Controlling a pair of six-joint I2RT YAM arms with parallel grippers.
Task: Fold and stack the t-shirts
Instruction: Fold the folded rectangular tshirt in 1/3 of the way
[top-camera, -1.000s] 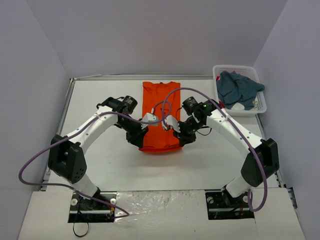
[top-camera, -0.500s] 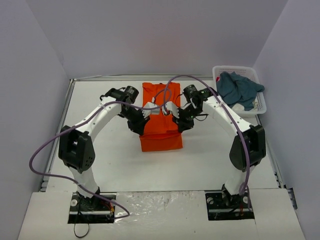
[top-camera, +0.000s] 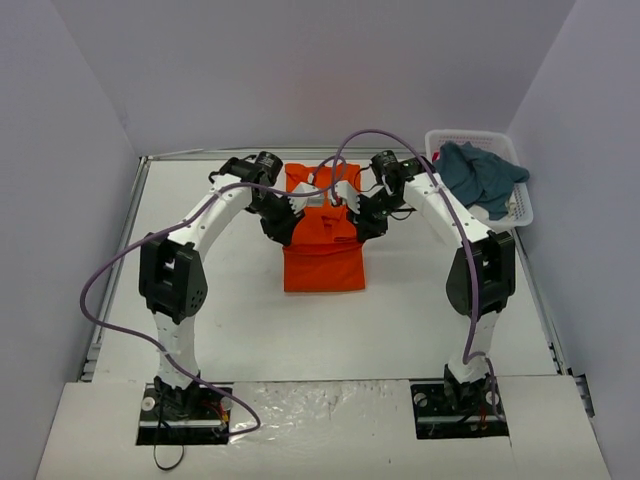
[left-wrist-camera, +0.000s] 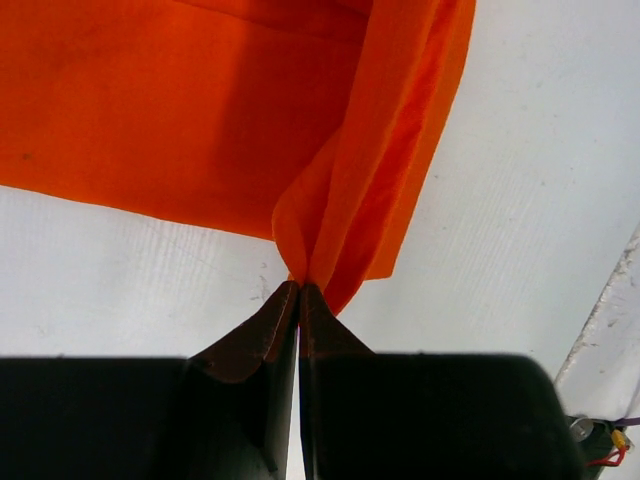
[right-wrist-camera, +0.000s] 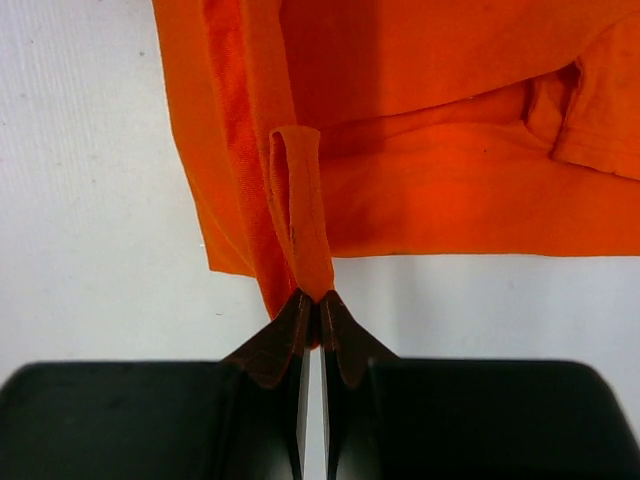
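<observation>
Our left two-finger gripper (left-wrist-camera: 300, 286) was pinched tight on one edge of the soft bright orange cloth t-shirt (top-camera: 322, 258), our right gripper (right-wrist-camera: 313, 296) on the opposite edge. The shirt lay partly folded on the white table (top-camera: 200, 300); the dusty teal-blue t-shirt (top-camera: 478, 175) sat in the white lattice basket (top-camera: 470, 137).

I see the orange shirt (top-camera: 322, 262) in the upper middle of the top view. It is a narrow lengthwise strip, doubled over itself at its lower end, where it lies flat as a neat rectangle. The top layer's edge is raised about halfway up the strip. Both wrist views show that edge pinched into a pleat at bottom centre, on the right with a thin loop of hem. The teal shirt (top-camera: 480, 175) lies crumpled at the upper right.
</observation>
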